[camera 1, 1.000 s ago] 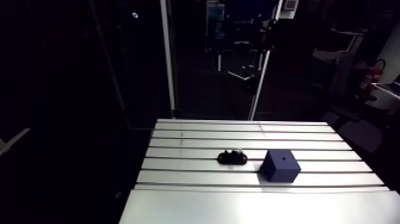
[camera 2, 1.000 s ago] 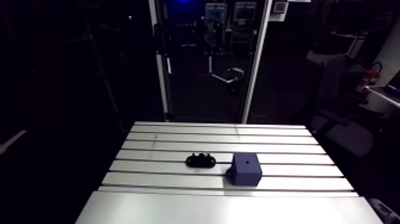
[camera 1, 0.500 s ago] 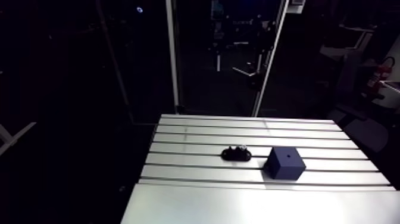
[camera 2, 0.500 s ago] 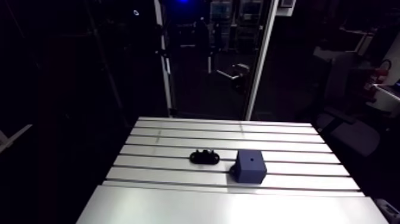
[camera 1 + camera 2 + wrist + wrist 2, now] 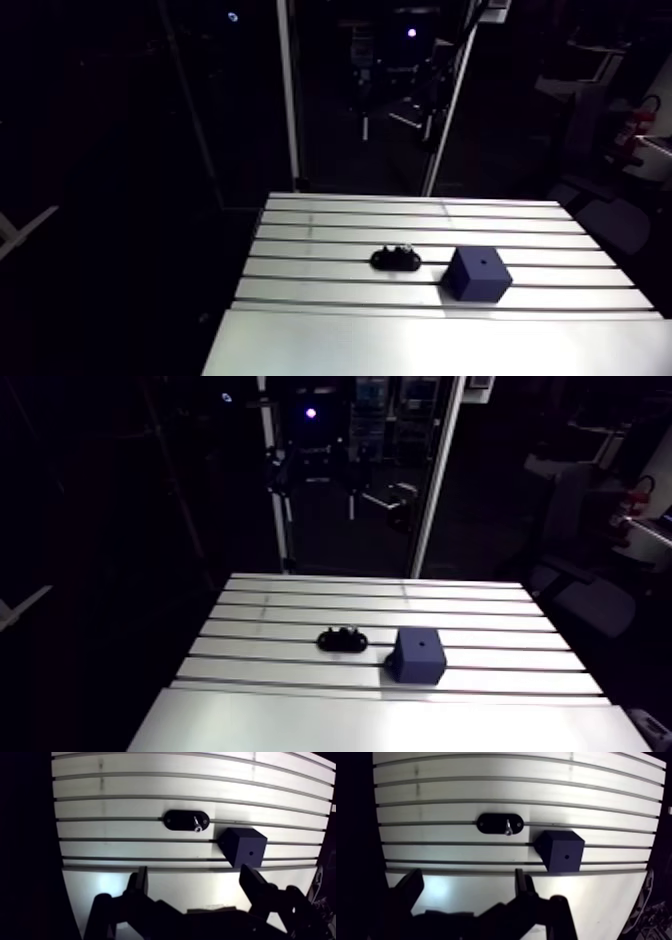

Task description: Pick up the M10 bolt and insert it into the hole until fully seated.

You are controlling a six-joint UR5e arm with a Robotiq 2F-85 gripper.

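Observation:
A silver bolt [image 5: 197, 824] stands in a black oval holder [image 5: 186, 820] on the slotted table [image 5: 125, 807]. Just beside the holder sits a dark blue block [image 5: 245, 846] with a small hole [image 5: 251, 851] in one face. In the wrist view my gripper [image 5: 196, 884] hovers high above the table's near smooth strip, well short of both things. Its two dark fingers [image 5: 137, 882] are wide apart with nothing between them. The arm view shows the holder [image 5: 397, 260] and the block [image 5: 477, 273] side by side at mid-table.
The table's left edge [image 5: 55, 827] drops off into darkness. A smooth unslotted strip [image 5: 430, 345] runs along the near side of the table. A dark shape with a small light [image 5: 411, 33] hangs at the top of the arm view.
The arm view shifted slightly, so the camera moved. A dark shape with a small light has come in at the view's top. Holder, bolt and block have not moved.

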